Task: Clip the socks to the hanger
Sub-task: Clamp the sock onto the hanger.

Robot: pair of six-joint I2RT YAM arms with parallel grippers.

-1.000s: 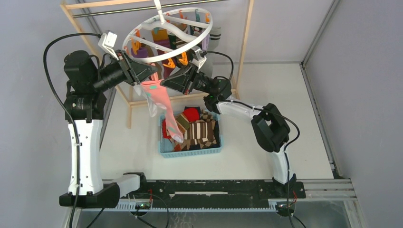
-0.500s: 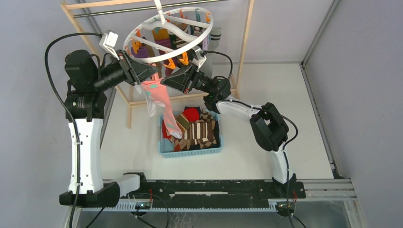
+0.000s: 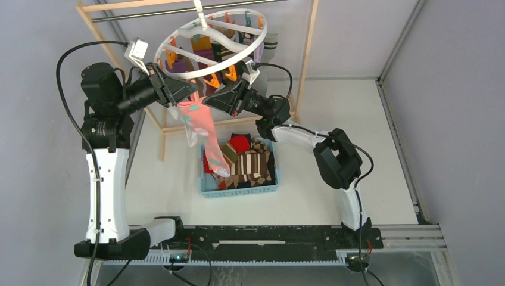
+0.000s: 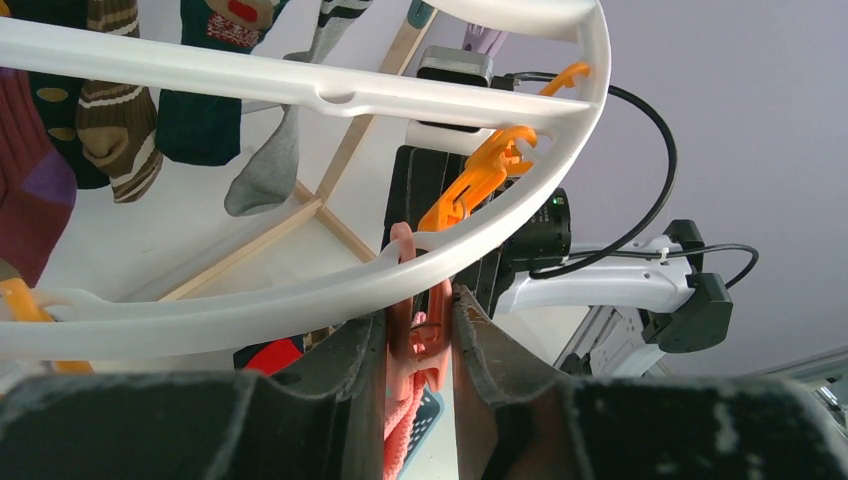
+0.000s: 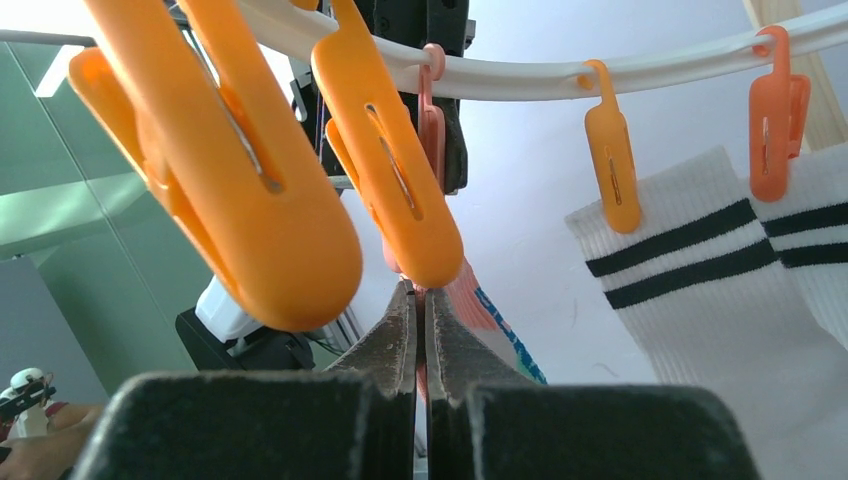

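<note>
Top external view shows several socks [image 4: 110, 125] hung on the hanger [image 4: 300, 85], left gripper [image 3: 189, 94] squeezing a pink clip [image 4: 405, 270], right gripper [image 5: 420, 300] pinching a pink sock [image 3: 205, 128], basket [image 3: 238, 192] pile outstanding.

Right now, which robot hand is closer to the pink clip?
Left. The left gripper grips the pink clip between its fingers; the right gripper pinches the pink sock just below it.

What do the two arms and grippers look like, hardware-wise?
The left arm and right arm both have white links with black joint housings, and black cables loop along each. The left gripper and right gripper are black with dark, rough-faced fingers. A white camera box sits on the left wrist.
</note>
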